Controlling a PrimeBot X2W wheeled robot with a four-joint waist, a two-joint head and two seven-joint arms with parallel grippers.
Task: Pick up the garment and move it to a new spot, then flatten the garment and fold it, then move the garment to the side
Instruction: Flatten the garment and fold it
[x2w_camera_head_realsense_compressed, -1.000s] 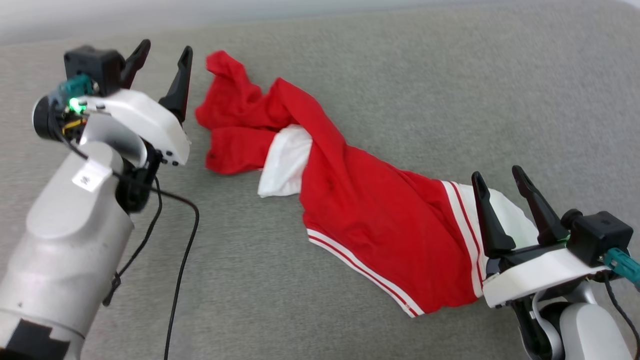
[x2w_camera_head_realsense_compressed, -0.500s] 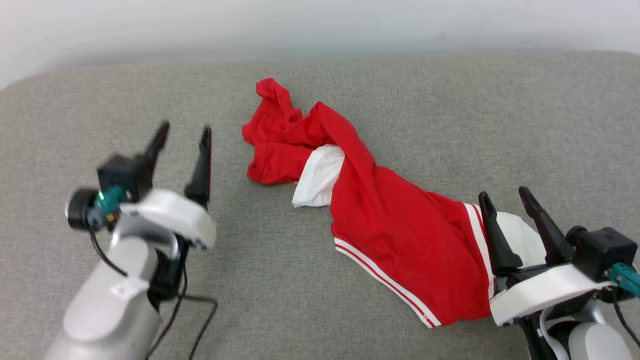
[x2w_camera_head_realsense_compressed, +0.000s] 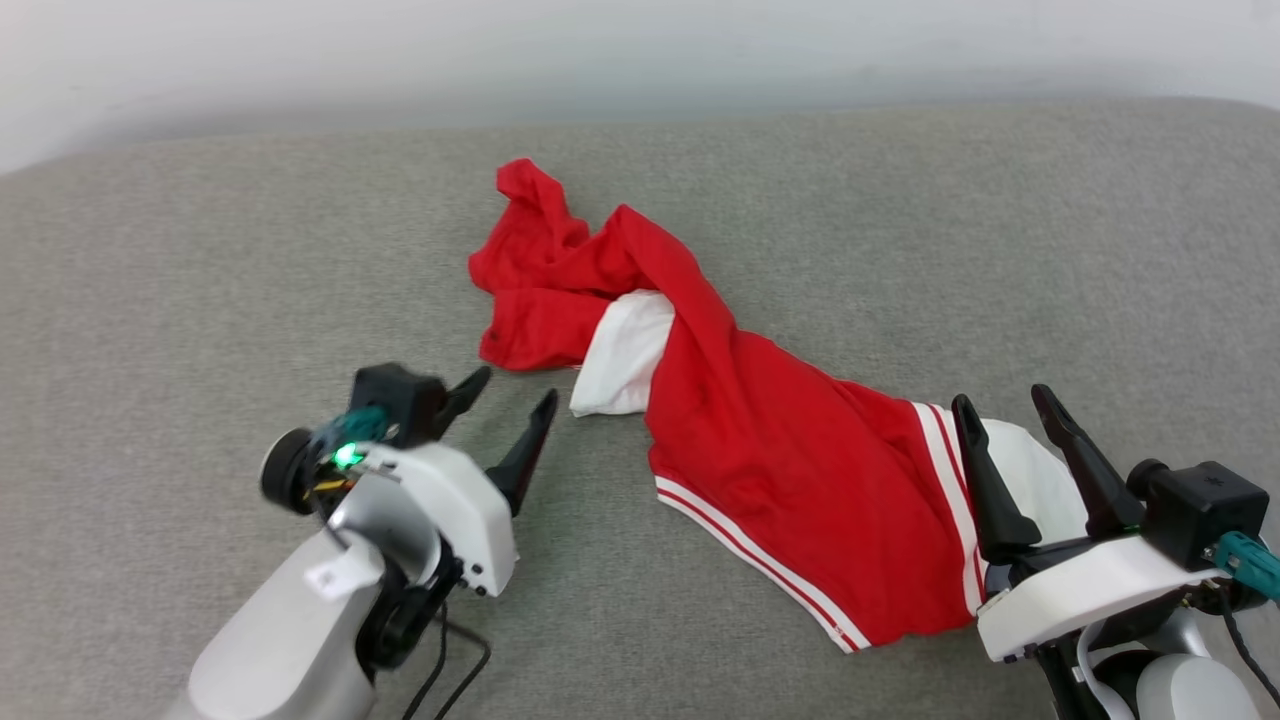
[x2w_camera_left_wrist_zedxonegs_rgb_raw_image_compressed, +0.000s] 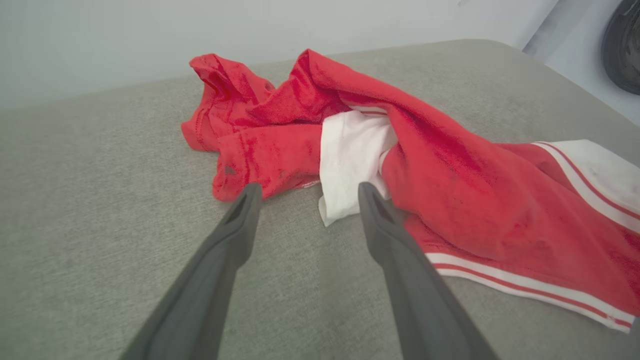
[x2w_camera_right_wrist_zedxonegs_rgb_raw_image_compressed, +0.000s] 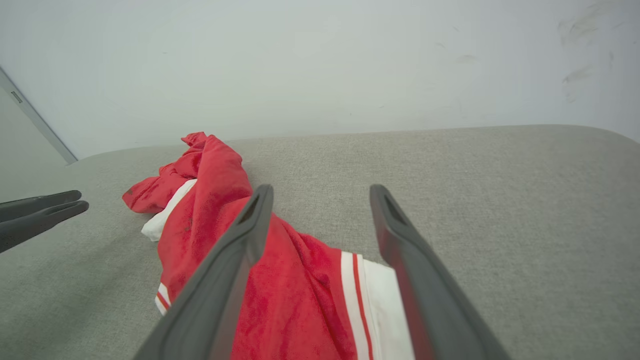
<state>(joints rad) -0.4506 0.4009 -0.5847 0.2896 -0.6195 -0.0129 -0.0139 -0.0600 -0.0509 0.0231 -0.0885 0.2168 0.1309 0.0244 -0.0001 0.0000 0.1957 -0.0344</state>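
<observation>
The garment (x2w_camera_head_realsense_compressed: 760, 450), a red shirt with white sleeves and red-and-white stripe trim, lies crumpled in a long diagonal heap on the grey cushion (x2w_camera_head_realsense_compressed: 200, 260). It also appears in the left wrist view (x2w_camera_left_wrist_zedxonegs_rgb_raw_image_compressed: 440, 170) and the right wrist view (x2w_camera_right_wrist_zedxonegs_rgb_raw_image_compressed: 210, 210). My left gripper (x2w_camera_head_realsense_compressed: 512, 402) is open, just below the garment's bunched upper end, its fingertips short of the cloth with nothing between them (x2w_camera_left_wrist_zedxonegs_rgb_raw_image_compressed: 305, 192). My right gripper (x2w_camera_head_realsense_compressed: 1000, 402) is open over the garment's lower right end, above a white sleeve, and holds nothing (x2w_camera_right_wrist_zedxonegs_rgb_raw_image_compressed: 322, 192).
A pale wall (x2w_camera_head_realsense_compressed: 640, 50) runs behind the cushion's far edge. The left arm's black cable (x2w_camera_head_realsense_compressed: 450, 670) trails near the bottom edge. The left gripper's fingers (x2w_camera_right_wrist_zedxonegs_rgb_raw_image_compressed: 40, 215) enter the right wrist view from the left. Bare cushion extends to both sides of the garment.
My left gripper has drawn back from beside the garment's far end and swung in towards its bunched part. The head camera tilted up. The right gripper and the garment stayed put.
</observation>
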